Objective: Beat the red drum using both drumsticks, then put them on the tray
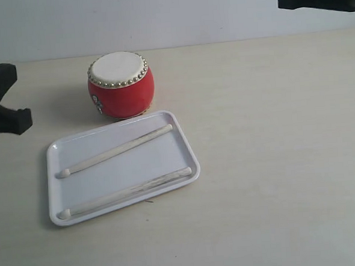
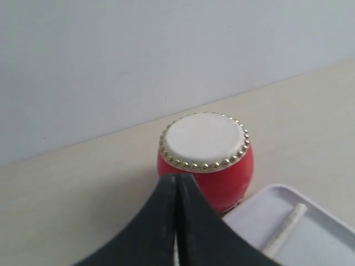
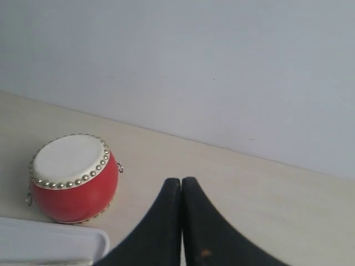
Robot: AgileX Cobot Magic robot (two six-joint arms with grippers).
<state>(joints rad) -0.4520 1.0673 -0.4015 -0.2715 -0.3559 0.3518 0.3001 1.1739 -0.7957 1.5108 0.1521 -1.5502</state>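
Two drumsticks lie parallel in the tray, bead tips left, butts slanting back-right; left gripper and right gripper closed, empty.

- A pale, cream-coloured table with a faint wood grain spreads from the near edge of the scene to its far side. Its surface is matte and evenly lit.
- A plain wall, pale grey-white, stands along the far edge of the table. The two meet in a straight line running from left to right.
- A tiny dark speck lies on the table towards the near side, left of centre.
- The same wall and table show in both wrist views. The wall takes a large share of each, in a soft bluish grey.
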